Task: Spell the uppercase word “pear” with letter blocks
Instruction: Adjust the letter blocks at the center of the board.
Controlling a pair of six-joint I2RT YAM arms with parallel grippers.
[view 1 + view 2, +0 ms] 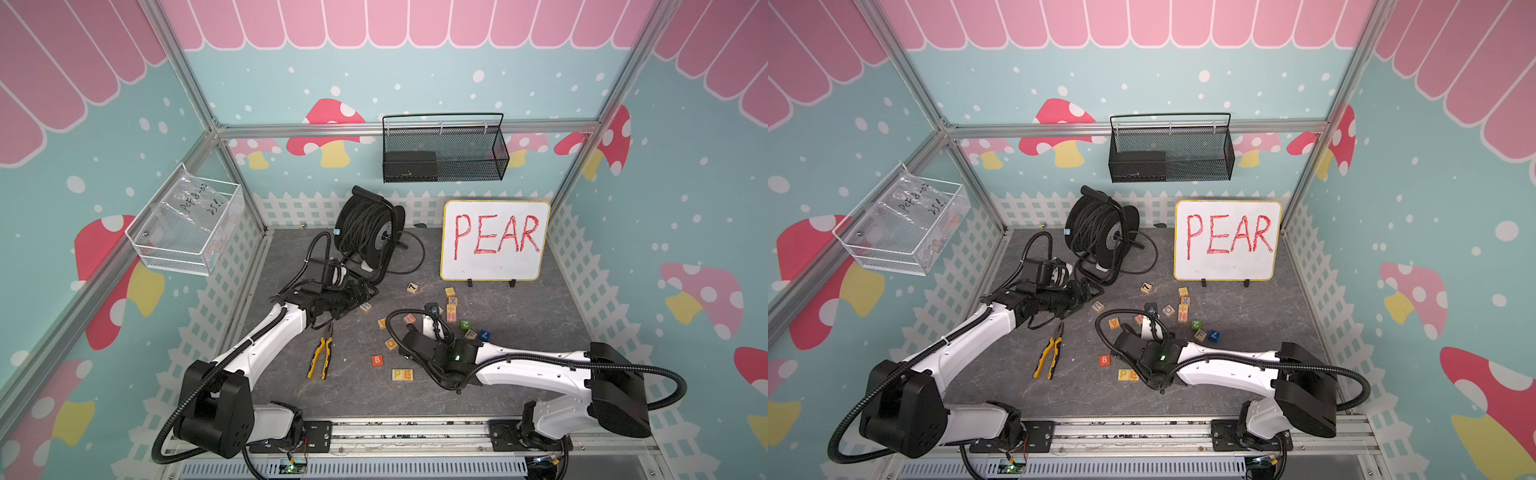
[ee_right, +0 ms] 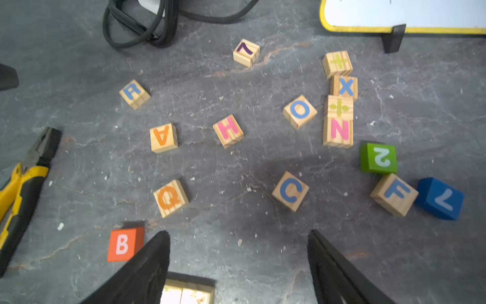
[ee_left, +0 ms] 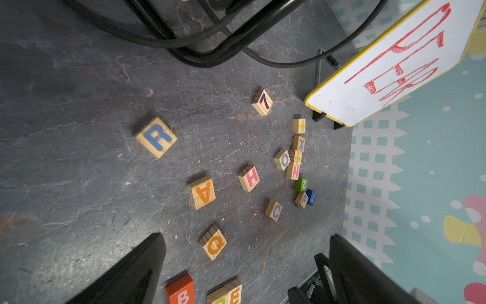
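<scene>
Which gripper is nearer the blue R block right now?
Left. The left gripper hovers open close to the R block, on its cable reel side. The right gripper is farther off, open above the P and E pair.

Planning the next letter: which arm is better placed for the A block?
Probably right: the right gripper, open, hangs near the A block and P-E pair; the left gripper is by R.

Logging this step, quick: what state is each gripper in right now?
Left gripper: open, holding nothing.
Right gripper: open, holding nothing.
</scene>
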